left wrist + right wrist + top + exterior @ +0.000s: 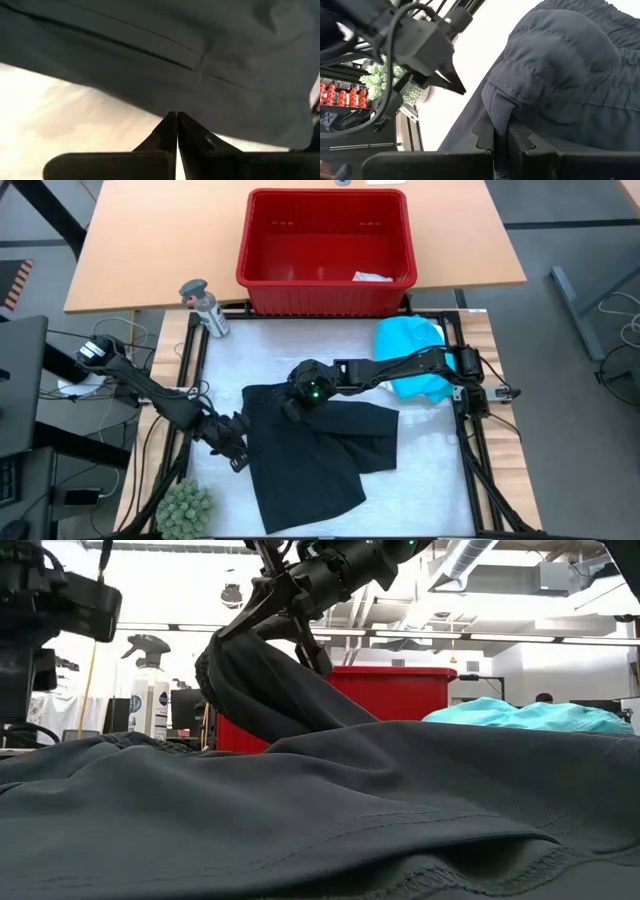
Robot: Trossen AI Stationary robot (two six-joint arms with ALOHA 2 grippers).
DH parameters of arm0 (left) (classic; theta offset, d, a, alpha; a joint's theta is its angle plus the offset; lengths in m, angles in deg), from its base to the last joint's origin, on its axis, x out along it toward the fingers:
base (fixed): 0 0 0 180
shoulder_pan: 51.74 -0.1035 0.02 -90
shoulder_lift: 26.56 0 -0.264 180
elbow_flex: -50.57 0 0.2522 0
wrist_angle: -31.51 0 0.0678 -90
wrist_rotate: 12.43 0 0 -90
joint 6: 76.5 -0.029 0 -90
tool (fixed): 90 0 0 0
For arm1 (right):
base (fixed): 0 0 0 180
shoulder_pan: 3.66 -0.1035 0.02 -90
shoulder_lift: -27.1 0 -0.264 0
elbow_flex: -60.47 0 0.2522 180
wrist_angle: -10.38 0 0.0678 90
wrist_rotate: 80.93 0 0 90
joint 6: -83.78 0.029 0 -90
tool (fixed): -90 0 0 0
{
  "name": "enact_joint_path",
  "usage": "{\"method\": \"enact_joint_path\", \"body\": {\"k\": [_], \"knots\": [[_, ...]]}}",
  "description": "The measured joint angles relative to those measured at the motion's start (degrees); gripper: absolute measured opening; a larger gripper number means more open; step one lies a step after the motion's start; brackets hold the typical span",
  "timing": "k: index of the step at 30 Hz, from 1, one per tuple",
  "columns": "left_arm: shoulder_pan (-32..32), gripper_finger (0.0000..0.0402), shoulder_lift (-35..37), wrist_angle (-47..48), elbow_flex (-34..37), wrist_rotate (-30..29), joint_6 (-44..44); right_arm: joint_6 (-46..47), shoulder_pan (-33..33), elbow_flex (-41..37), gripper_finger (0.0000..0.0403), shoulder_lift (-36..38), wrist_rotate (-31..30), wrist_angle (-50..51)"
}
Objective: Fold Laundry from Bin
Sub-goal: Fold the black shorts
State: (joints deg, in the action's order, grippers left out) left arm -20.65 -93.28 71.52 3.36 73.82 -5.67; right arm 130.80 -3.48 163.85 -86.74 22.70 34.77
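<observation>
Two tools on this: the right tool [291,408] is pinching a bunched edge of the black garment [310,455], lifted off the white tabletop [430,470]; the left tool [237,457] is pressed together, empty, by the cloth's left edge. I'd carry that edge across evenly and set it down flat. Turquoise shirt [412,355] waits near the red bin [325,255], which holds one pale piece [372,277].

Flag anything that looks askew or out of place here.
Nothing is spilled or damaged. The black garment lies rumpled and skewed on the table, one fold pinched and lifted by the right gripper. The left gripper is shut, empty, beside its edge.
</observation>
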Motion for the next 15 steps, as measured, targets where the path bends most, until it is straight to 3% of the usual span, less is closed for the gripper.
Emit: {"method": "enact_joint_path", "body": {"k": [8, 15], "knots": [[0.4, 0.0, -4.3, -10.4, 3.9, -2.1, 1.8, 0.7, 0.0, 0.0, 0.0036, 0.0, 0.0, -0.7], [0.4, 0.0, -13.8, -22.8, 3.9, 3.1, -0.3, 1.0, 0.3, 0.0, 0.0036, 0.0, 0.0, -6.1]]}}
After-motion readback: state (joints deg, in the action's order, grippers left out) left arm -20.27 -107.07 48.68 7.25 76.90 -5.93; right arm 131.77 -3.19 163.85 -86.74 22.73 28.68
